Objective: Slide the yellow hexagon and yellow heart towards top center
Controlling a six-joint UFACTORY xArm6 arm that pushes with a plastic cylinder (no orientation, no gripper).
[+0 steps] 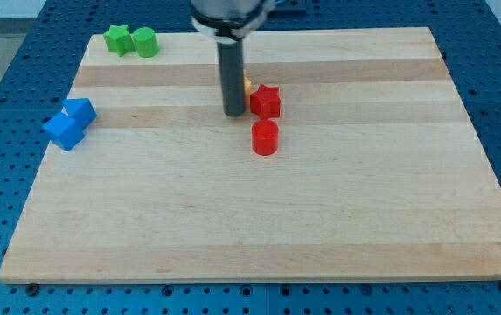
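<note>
My tip (234, 114) rests on the wooden board (259, 227) just above the middle, at the end of the dark rod. Only a sliver of a yellow block (247, 85) shows, behind the rod on its right side; its shape cannot be made out and the rest is hidden by the rod. A second yellow block does not show. A red star block (266, 101) sits right of the tip, touching the yellow sliver. A red cylinder (265, 137) stands just below the star, to the tip's lower right.
A green star (119, 39) and a green cylinder (145, 41) sit together at the board's top left. Two blue blocks (80, 111) (63, 131) touch each other near the left edge. Blue perforated table surrounds the board.
</note>
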